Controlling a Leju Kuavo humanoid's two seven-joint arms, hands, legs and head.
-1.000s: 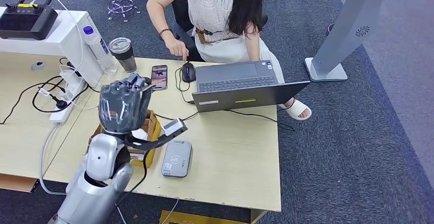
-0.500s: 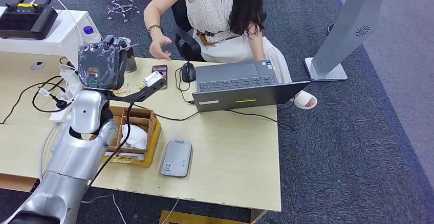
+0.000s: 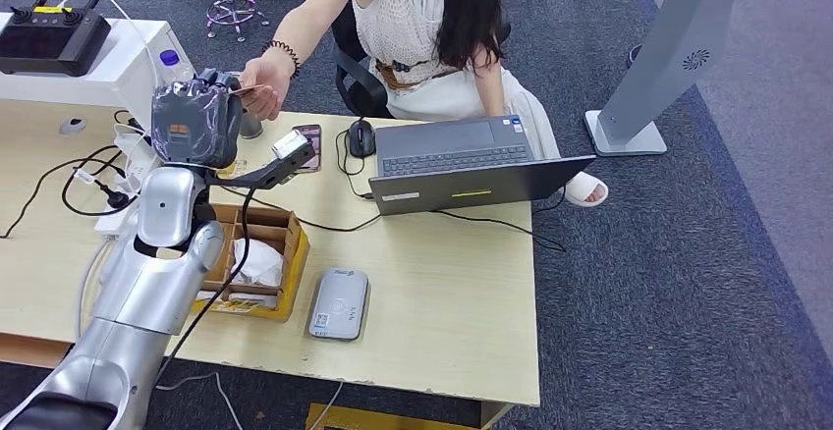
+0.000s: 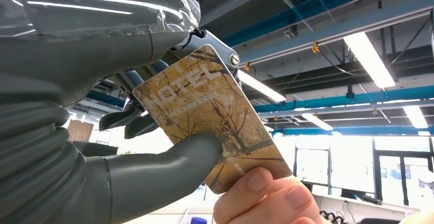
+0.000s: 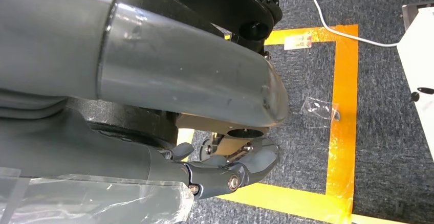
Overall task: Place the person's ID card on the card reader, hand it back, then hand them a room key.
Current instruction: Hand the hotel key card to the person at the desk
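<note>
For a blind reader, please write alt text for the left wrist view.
The robot's left hand pinches a brown card printed with bare trees, while a person's fingers grip its far corner. Behind them are ceiling beams and strip lights.

Head view bright, even overhead light, soft short shadows under the laptop, sharp. Left wrist view backlit: ceiling light strips and windows blown out, glare on the plastic wrap. Right wrist view dimmer, near arm tube soft-focused, sheen highlights.
</note>
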